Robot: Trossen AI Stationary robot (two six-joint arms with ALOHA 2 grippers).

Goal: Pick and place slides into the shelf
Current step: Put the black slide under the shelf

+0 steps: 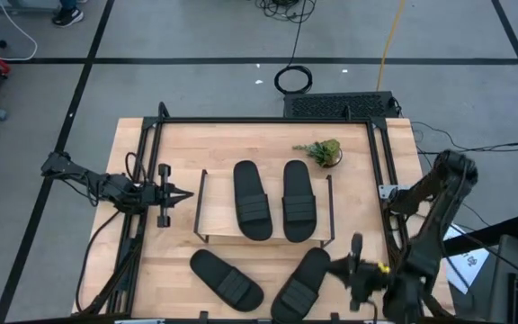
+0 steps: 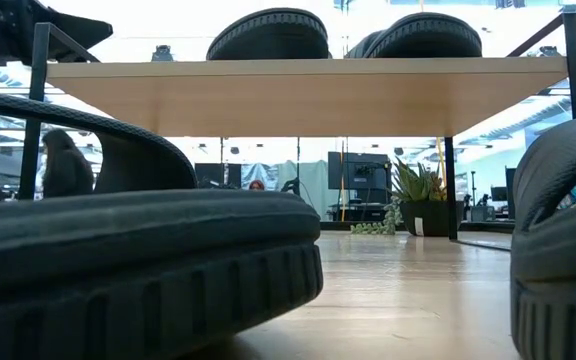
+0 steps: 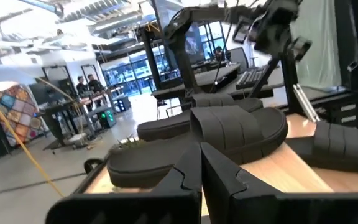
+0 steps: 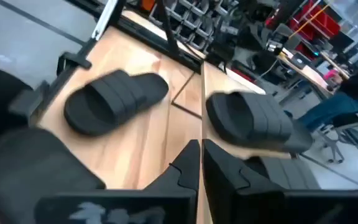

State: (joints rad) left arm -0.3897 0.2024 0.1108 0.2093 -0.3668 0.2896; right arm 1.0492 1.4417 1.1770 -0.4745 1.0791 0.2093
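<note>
Two black slides [image 1: 253, 200] [image 1: 299, 200] lie side by side, soles down, on the light top board of the shelf [image 1: 218, 229], which stands mid-table. Two more slides rest on the tabletop by the near edge, one to the left [image 1: 227, 279] and one to the right [image 1: 300, 283]. My left gripper [image 1: 187, 194] is shut and hovers just left of the shelf, pointing at it; in its wrist view the shut fingertips [image 3: 201, 168] face the slides on the shelf [image 3: 238, 127]. My right gripper [image 1: 331, 265] is shut and sits above the table by the near-right slide's far end, pointing left [image 4: 201, 162].
A small potted plant [image 1: 324, 151] stands behind the shelf's right end. Black frame rails [image 1: 268, 120] run along the table's far, left and right edges. Bare wood shows under the shelf board [image 2: 408, 290] between the two near slides [image 2: 138, 270] [image 2: 563, 250].
</note>
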